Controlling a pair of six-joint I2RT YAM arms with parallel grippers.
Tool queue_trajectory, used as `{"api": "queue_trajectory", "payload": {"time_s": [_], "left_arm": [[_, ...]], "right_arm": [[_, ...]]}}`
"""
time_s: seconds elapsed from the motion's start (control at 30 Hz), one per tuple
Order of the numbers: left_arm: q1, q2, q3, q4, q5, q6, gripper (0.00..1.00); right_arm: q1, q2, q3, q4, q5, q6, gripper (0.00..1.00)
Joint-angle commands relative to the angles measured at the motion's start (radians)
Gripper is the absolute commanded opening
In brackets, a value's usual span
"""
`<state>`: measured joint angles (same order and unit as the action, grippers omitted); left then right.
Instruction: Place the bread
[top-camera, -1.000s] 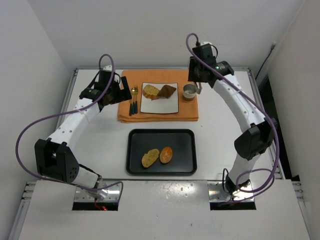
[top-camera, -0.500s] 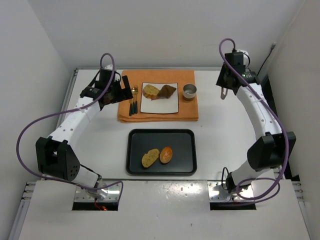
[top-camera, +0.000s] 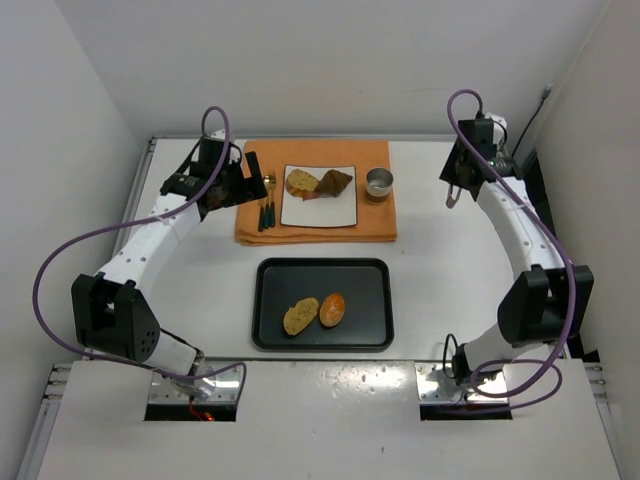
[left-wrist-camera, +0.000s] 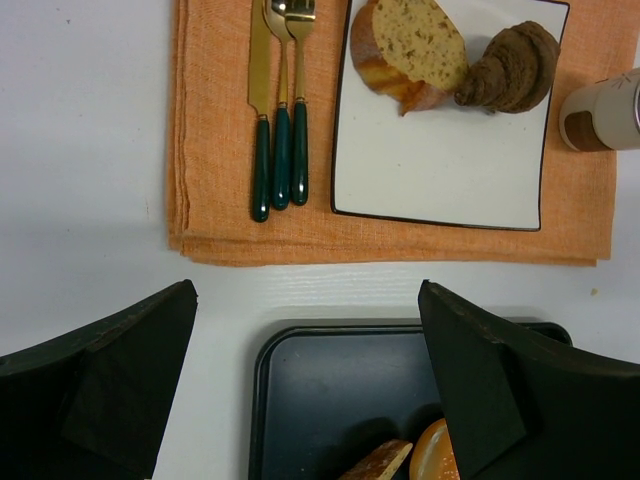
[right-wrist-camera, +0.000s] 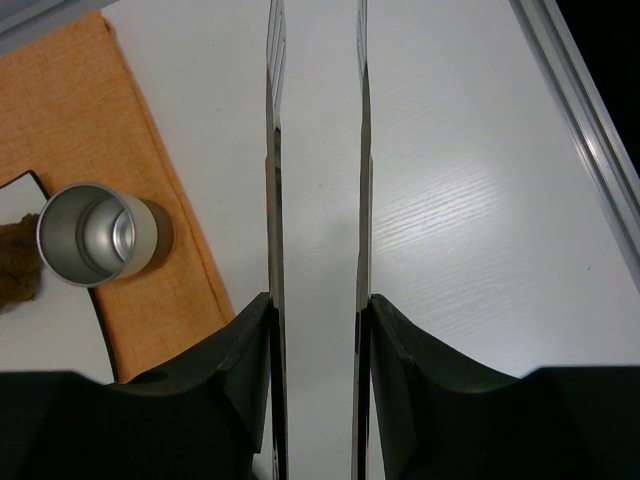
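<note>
A tan bread slice (top-camera: 301, 182) (left-wrist-camera: 408, 50) and a dark brown piece (top-camera: 335, 182) (left-wrist-camera: 515, 68) lie on the white square plate (top-camera: 335, 212). Another bread slice (top-camera: 300, 315) and an orange-brown bun (top-camera: 332, 309) lie in the black tray (top-camera: 370, 280). My left gripper (top-camera: 245, 180) hangs open over the table by the mat's left edge, holding nothing. To the right of the mat, over bare table, my right gripper (top-camera: 452, 190) (right-wrist-camera: 318, 310) is shut on metal tongs (right-wrist-camera: 275, 150). The tongs' two blades stand apart with nothing between them.
The orange mat (top-camera: 370, 228) carries the plate, a steel cup (top-camera: 379, 183) (right-wrist-camera: 95, 232) and green-handled cutlery (top-camera: 266, 205) (left-wrist-camera: 280, 110). The table's raised right edge (right-wrist-camera: 580, 110) runs close to the right gripper.
The right arm has swung right, from beside the steel cup to the bare table beyond the mat, with the tongs still in its grip. The left arm has not moved.
</note>
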<state>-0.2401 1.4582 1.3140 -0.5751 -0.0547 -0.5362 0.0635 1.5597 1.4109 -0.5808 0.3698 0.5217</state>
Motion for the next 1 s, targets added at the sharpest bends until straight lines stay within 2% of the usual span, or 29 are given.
{"api": "queue_trajectory", "payload": {"time_s": [0.0,0.17,0.27,0.43,0.5,0.53,0.57,0.7,0.8,0.97], "left_arm": [[0.015,-0.012,0.007,0.018,0.007,-0.01,0.99],[0.015,-0.012,0.007,0.018,0.007,-0.01,0.99],[0.015,-0.021,0.007,0.018,0.007,-0.01,0.99],[0.015,-0.039,0.007,0.009,0.007,-0.01,0.99],[0.024,-0.039,0.007,0.009,0.007,-0.01,0.99],[0.024,-0.039,0.007,0.009,0.007,-0.01,0.99],[0.024,-0.039,0.007,0.009,0.007,-0.01,0.99],[0.024,-0.039,0.007,0.0,0.007,-0.01,0.99],[0.024,-0.048,0.007,0.0,0.007,-0.01,0.99],[0.024,-0.048,0.007,0.0,-0.002,-0.001,0.99]], "right_arm": [[-0.013,-0.035,-0.047,0.11,0.011,0.014,0.41],[-0.022,-0.014,-0.223,0.414,0.037,-0.021,0.43],[-0.031,0.083,-0.224,0.491,0.06,-0.022,0.43],[-0.041,0.249,-0.156,0.499,0.072,-0.012,0.44],[-0.051,0.298,-0.121,0.489,0.052,-0.012,0.47],[-0.051,0.344,-0.112,0.478,0.052,-0.012,0.5],[-0.051,0.365,-0.092,0.478,0.052,-0.012,0.61],[-0.062,0.444,-0.026,0.388,0.029,0.007,0.92],[-0.071,0.409,0.013,0.317,0.029,0.029,1.0],[-0.062,0.277,0.057,0.164,0.064,0.049,1.0]]}}
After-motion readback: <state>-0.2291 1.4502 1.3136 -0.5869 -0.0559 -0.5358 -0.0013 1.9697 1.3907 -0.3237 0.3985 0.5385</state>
